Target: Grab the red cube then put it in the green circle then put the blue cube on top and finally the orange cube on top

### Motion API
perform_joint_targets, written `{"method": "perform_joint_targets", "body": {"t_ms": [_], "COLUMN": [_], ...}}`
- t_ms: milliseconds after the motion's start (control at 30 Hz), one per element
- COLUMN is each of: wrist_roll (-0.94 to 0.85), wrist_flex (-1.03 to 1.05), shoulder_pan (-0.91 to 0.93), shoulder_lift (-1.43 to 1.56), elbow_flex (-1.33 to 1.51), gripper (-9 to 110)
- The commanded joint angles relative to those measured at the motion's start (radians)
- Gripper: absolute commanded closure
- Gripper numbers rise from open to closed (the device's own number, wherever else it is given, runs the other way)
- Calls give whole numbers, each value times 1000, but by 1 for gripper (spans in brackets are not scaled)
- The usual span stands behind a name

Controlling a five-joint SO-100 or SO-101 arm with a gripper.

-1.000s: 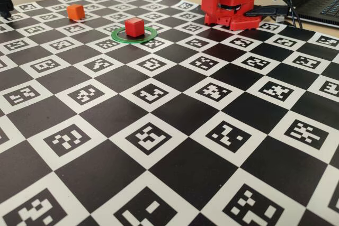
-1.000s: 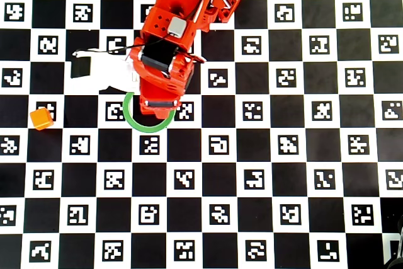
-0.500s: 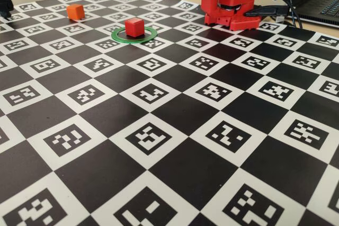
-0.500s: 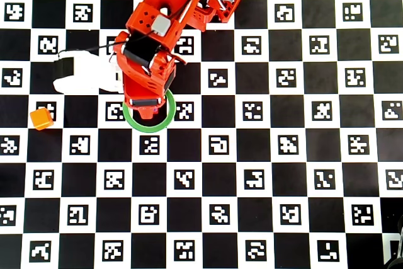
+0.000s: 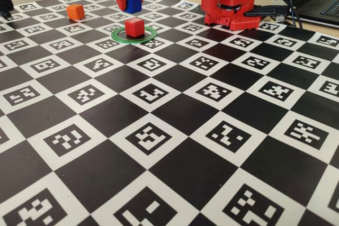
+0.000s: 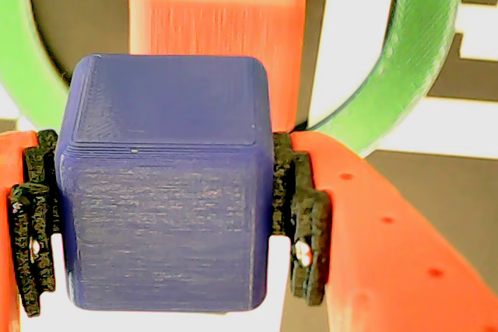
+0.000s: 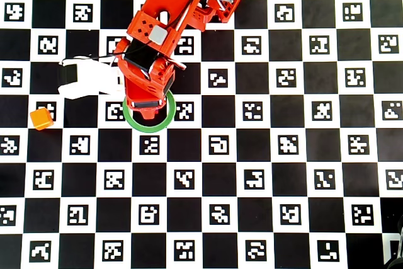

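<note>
Gripper (image 5: 132, 3) w/ jaws clamped on blue cube (image 6: 165, 192), held just above red cube (image 5: 134, 27) inside green ring (image 5: 134, 35), lining up to stack; orange cube (image 7: 41, 118) waits apart.

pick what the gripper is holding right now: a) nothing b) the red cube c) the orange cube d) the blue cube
d: in the wrist view the blue cube sits clamped between the finger pads, while the red cube rests inside the green circle and the orange cube sits apart on the board.
</note>
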Motion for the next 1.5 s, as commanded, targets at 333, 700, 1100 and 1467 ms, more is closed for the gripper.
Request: {"method": "perform_joint_targets", "body": {"t_ms": [333,700,1100,1467], "wrist_roll": [-15,-15,-11,34], "wrist_flex": [-67,-84,-84,-38], "shoulder_pan": [20,20,20,23], "shoulder_lift": [-3,-3,0,18], "elbow_flex": [37,60,69,43], "gripper": [98,98,77,58]}}
